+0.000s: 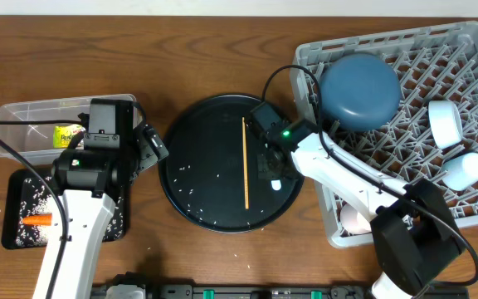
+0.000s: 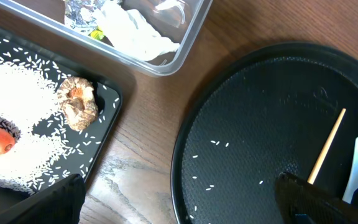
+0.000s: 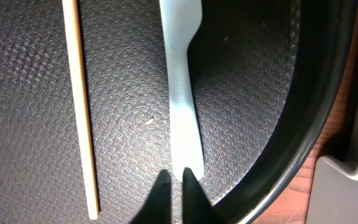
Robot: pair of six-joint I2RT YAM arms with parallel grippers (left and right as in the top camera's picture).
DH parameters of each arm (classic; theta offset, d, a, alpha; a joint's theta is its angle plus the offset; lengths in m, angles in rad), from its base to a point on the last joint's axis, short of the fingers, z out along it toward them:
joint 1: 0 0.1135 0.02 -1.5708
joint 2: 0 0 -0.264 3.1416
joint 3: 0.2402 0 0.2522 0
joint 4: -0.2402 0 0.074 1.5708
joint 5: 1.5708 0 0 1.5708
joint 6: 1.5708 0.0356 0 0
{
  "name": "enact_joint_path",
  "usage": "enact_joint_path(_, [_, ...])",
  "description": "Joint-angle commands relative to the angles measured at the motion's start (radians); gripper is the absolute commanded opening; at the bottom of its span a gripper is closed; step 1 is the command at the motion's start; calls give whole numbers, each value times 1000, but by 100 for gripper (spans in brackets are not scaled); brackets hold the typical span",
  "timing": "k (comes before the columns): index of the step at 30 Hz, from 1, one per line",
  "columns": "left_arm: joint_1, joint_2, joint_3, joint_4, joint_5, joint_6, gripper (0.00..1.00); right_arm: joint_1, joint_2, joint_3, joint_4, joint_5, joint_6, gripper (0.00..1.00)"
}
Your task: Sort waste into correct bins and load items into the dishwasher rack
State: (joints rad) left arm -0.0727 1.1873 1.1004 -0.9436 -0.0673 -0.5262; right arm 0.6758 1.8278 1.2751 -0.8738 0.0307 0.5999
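Red print on the yellow-green snack wrapper (image 1: 67, 134), in the clear tub (image 1: 23, 112) ahead of the wide-spread left gripper (image 2: 179, 202), is too small to read. The right gripper (image 3: 179, 180) is empty, just above the handle end of the pale-blue flat utensil (image 3: 182, 93). This thin, smooth strip lies flat on the round black tray (image 3: 247, 93), running straight ahead of the jaws, with the thin wooden chopstick (image 3: 79, 93) parallel to their left.
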Motion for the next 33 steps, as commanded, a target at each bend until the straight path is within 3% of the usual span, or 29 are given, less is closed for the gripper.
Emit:
enact_joint_path(1, [5, -3, 16, -6, -16, 2, 98, 5, 3, 17, -1, 8, -14, 12])
enact_joint_path(4, [5, -3, 16, -6, -16, 2, 98, 4, 3, 10, 29, 63, -15, 15])
enact_joint_path(6, [5, -3, 16, -6, -16, 2, 98, 4, 3, 2, 74, 98, -29, 28])
enact_joint_path(8, [5, -3, 16, -6, -16, 2, 98, 5, 3, -9, 121, 121, -40, 34])
enact_joint_path(33, [5, -3, 16, -6, -16, 2, 98, 4, 7, -368, 679, 183, -10, 27])
